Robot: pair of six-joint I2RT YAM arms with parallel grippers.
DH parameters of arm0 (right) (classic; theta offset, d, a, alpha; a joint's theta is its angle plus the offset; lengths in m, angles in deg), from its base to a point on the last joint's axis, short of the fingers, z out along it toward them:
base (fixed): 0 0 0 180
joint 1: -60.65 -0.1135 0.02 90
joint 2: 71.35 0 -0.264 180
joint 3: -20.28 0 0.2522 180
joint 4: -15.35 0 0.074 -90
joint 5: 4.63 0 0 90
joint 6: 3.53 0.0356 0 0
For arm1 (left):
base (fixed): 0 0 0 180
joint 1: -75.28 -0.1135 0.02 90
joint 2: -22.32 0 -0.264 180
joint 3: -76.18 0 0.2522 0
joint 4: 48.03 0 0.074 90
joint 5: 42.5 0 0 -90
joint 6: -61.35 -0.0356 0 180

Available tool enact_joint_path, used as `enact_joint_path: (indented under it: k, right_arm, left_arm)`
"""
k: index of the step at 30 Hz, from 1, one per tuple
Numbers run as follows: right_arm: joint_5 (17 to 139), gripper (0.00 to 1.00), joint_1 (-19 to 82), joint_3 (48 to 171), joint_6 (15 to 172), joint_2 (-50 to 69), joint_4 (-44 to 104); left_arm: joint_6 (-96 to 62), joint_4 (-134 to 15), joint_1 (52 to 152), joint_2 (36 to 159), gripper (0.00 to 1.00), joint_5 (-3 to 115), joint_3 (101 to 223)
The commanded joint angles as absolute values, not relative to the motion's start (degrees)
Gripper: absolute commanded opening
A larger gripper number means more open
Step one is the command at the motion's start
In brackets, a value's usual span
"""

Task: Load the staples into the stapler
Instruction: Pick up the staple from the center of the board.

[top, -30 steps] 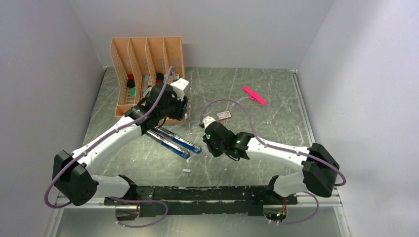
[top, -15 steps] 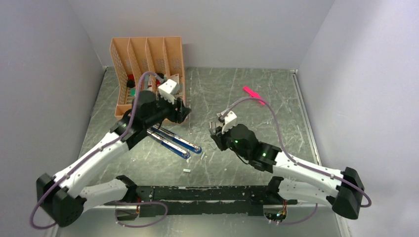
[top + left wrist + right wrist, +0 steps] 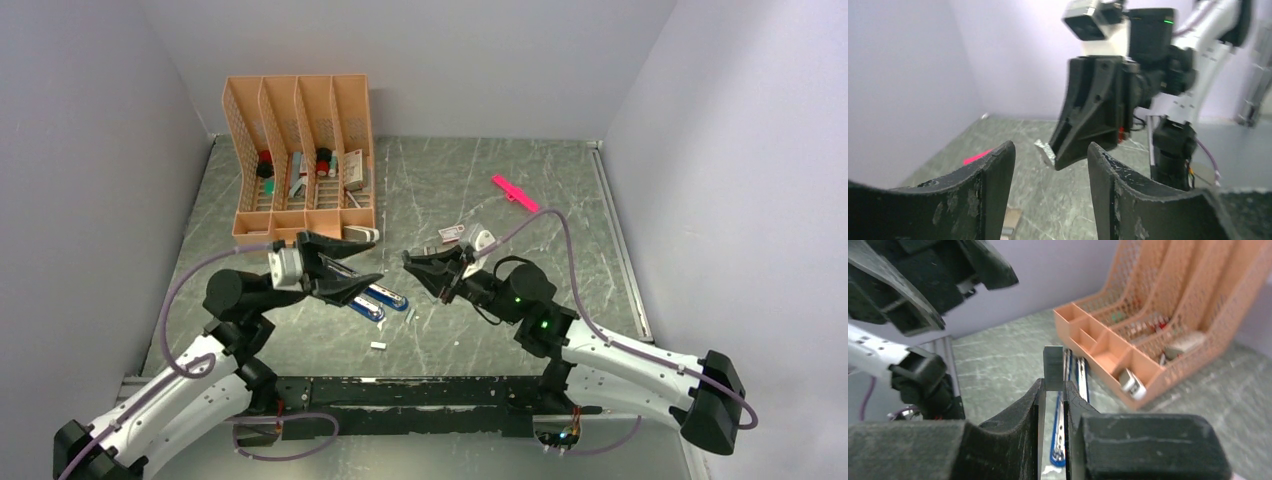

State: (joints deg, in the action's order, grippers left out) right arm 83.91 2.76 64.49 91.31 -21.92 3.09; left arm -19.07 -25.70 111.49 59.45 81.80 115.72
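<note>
My right gripper [image 3: 412,266] is shut on a short silvery strip of the staples [image 3: 1053,369], which sticks up past its fingertips [image 3: 1040,390]. The left wrist view shows the same strip [image 3: 1045,151] at the tip of the right gripper [image 3: 1063,160]. My left gripper [image 3: 360,268] faces it, open and empty, a small gap away. Both hover above the blue stapler [image 3: 385,298], which lies opened flat on the table. Between and beyond the right fingers, part of the stapler [image 3: 1074,372] shows below.
The orange mesh organizer [image 3: 300,150] with small items stands at the back left. A pink-and-white staple box [image 3: 452,233] lies behind the right gripper. A pink stick [image 3: 515,192] lies at the back right. A small loose staple piece [image 3: 379,346] lies near the front.
The left gripper left the organizer, rose toward the front and opened wider. The right gripper rose and turned left with the strip in its grip. The two now point at each other.
</note>
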Motion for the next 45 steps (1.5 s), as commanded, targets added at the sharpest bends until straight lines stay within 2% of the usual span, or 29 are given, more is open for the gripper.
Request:
enact_joint_path:
  k: [1, 4, 12, 21, 32, 38, 45]
  right_arm:
    - [71.12, 0.02, 2.52, 62.95, 86.00, -23.99, -8.00]
    - [65.83, 0.00, 2.48, 62.69, 82.91, -24.46, -8.96]
    - [57.12, 0.00, 2.56, 64.71, 80.34, -22.69, -6.43]
    - [57.45, 0.00, 2.49, 64.97, 78.77, -22.67, -6.27]
    - [59.21, 0.00, 2.45, 66.02, 78.58, -22.76, -5.35]
    - [59.51, 0.00, 2.40, 66.15, 78.91, -22.86, -5.08]
    - [59.70, 0.00, 2.46, 66.32, 79.09, -22.48, -4.32]
  left_arm:
    - [-24.47, -11.13, 111.57, 60.17, 0.59, 100.76, 115.04]
    - [-24.70, -8.49, 111.56, 62.18, 0.58, 107.22, 116.01]
    - [-22.16, -2.55, 111.55, 68.40, 0.58, 112.80, 118.26]
    - [-20.85, -1.05, 111.53, 70.20, 0.57, 112.62, 118.23]
    - [-15.76, 6.34, 111.58, 74.80, 0.43, 114.36, 117.94]
    - [-14.10, 8.45, 111.58, 75.83, 0.41, 114.97, 117.95]
    - [-13.16, 9.21, 111.58, 76.30, 0.29, 116.02, 118.32]
